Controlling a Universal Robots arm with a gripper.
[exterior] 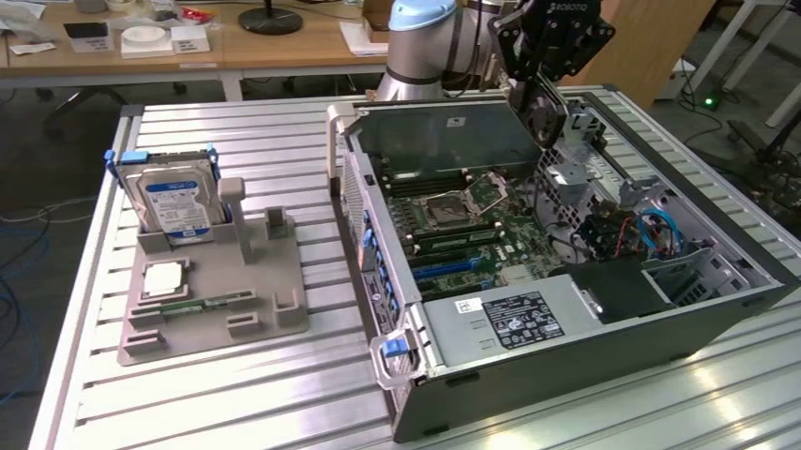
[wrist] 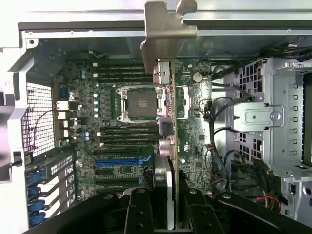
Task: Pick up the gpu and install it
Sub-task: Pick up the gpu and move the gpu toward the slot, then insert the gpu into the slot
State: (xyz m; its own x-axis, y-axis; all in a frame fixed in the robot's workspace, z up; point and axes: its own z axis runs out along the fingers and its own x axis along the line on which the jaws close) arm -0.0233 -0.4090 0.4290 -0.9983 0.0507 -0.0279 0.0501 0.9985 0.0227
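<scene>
Gripper [wrist: 170, 207] clenched on the gpu [wrist: 168, 44] hangs it edge-on over the case [exterior: 601, 337], at its one o'clock in the exterior view, likely keeping its connector edge free for the motherboard [exterior: 482, 230].

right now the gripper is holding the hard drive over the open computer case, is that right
Not quite. The gripper holds the gpu, a card with a silver end bracket, over the open computer case, as the wrist view shows. The hard drive stands in the gray holder on the table.
</scene>
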